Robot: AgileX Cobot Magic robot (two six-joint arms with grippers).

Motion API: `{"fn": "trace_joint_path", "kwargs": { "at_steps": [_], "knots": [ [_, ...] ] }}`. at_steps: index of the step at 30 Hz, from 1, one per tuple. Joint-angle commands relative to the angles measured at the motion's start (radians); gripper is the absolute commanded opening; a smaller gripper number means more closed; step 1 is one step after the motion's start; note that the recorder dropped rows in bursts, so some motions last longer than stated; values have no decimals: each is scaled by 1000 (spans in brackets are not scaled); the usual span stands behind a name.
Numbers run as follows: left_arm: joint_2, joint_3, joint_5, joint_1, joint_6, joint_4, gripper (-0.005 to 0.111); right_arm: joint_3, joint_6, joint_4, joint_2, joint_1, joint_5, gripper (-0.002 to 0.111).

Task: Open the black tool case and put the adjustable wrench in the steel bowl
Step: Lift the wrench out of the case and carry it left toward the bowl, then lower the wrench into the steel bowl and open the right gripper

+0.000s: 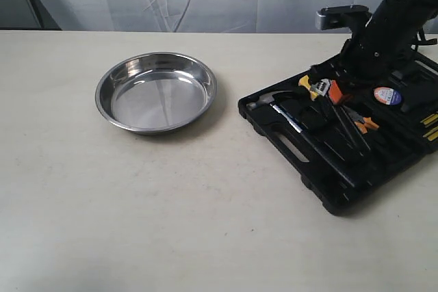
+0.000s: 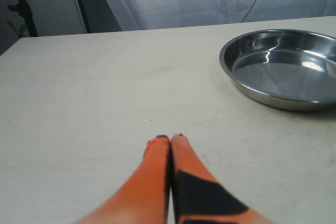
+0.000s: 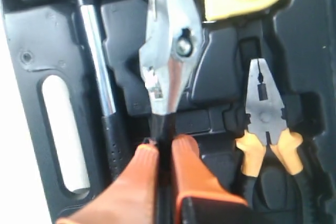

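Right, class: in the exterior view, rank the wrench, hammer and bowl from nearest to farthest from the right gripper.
1. The wrench: clamped in the right gripper.
2. The hammer: lying in the case, on the gripper's bowl side.
3. The bowl: on the table, on the view's left, clear of the case.

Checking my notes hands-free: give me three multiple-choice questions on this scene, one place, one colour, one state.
1. In the exterior view, where is the steel bowl relative to the black tool case? A) left of it B) inside it C) right of it
2. What colour are the pliers' handles? A) blue B) green C) orange
3. The right gripper is: A) open over the bowl B) shut on the adjustable wrench C) shut on the pliers
1 A: it sits left of the open case. 2 C: orange grips in the right wrist view. 3 B: its fingers clamp the wrench's black handle.
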Motion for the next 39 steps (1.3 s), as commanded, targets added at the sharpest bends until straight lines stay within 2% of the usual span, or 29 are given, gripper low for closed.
{"fn": "trace_joint_path", "kwargs": {
  "at_steps": [1, 6, 9, 16, 20, 29, 32, 39],
  "knots": [
    [-4, -1, -11, -2, -1, 3, 0, 0, -48, 100, -39, 0, -13, -1],
    [-4, -1, -11, -2, -1, 3, 0, -31, -230, 479, -48, 7, -30, -1],
    [-4, -1, -11, -2, -1, 3, 0, -94, -263, 595, -21, 43, -45, -1],
    [-4, -1, -11, -2, -1, 3, 0, -337, -263, 639, 141, 218, -136, -1],
    [-4, -1, -11, -2, -1, 3, 0, -508, -263, 741, 291, 280, -176, -1],
    [-4, -1, -11, -2, -1, 3, 0, -796, -166, 841, 586, 301, -175, -1],
    [-4, -1, -11, -2, -1, 3, 0, -826, -97, 851, 644, 301, -183, -1],
    [-4, -1, -11, -2, -1, 3, 0, -825, -83, 914, 703, 301, -160, -1]
  ]
}}
